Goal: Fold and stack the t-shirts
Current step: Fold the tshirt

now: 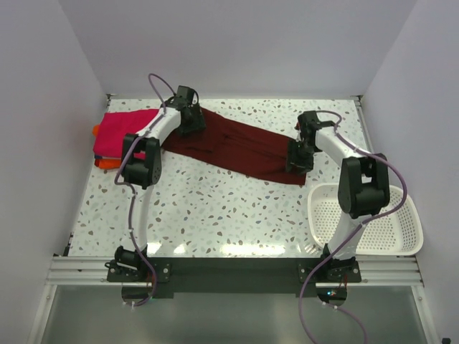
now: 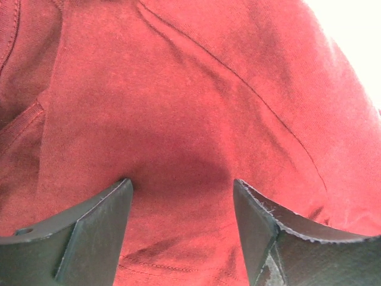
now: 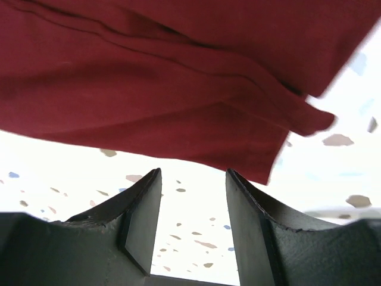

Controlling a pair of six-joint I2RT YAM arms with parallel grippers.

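The dark maroon t-shirt (image 1: 240,147) lies spread in a long band across the far part of the table, from back left to mid right. My left gripper (image 1: 191,118) is over its left end; in the left wrist view the jaws (image 2: 181,199) stand wide open with maroon cloth (image 2: 190,107) filling the view beneath them. My right gripper (image 1: 298,159) is at the shirt's right end; in the right wrist view it (image 3: 193,179) is open and empty over bare table, with the shirt's hem (image 3: 178,101) just beyond the fingertips. A folded magenta-pink shirt (image 1: 123,132) lies on an orange one (image 1: 105,162) at the far left.
A white slotted basket (image 1: 366,218) stands at the near right, beside the right arm's base. The speckled table (image 1: 215,208) is walled at the back and both sides.
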